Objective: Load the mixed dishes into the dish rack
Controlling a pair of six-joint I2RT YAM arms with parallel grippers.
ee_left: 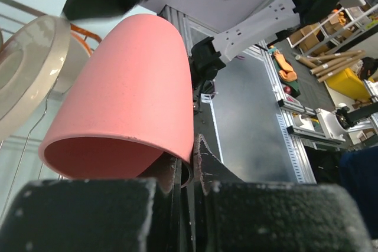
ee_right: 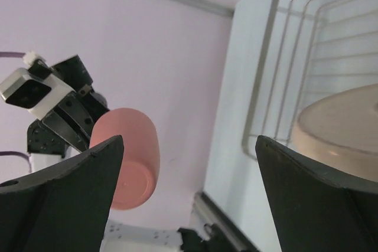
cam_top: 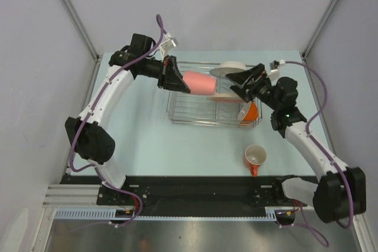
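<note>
My left gripper [cam_top: 179, 79] is shut on the rim of the pink handleless cup [cam_top: 199, 82], holding it on its side above the left part of the wire dish rack [cam_top: 192, 117]. In the left wrist view the cup [ee_left: 127, 98] fills the left middle of the frame, its rim pinched between the fingers [ee_left: 192, 166]. My right gripper [cam_top: 242, 84] is open and empty over the rack's right part, beside a white plate [cam_top: 231, 67] and a cream plate [cam_top: 222, 95]. From the right wrist the cup [ee_right: 134, 156] shows between the open fingers [ee_right: 189, 169]. An orange mug [cam_top: 255, 157] stands on the table.
An orange bowl [cam_top: 251, 110] lies in the rack's right front corner. The cream plate also shows in the left wrist view [ee_left: 29, 69] and the right wrist view [ee_right: 342, 122]. Grey enclosure walls stand on both sides.
</note>
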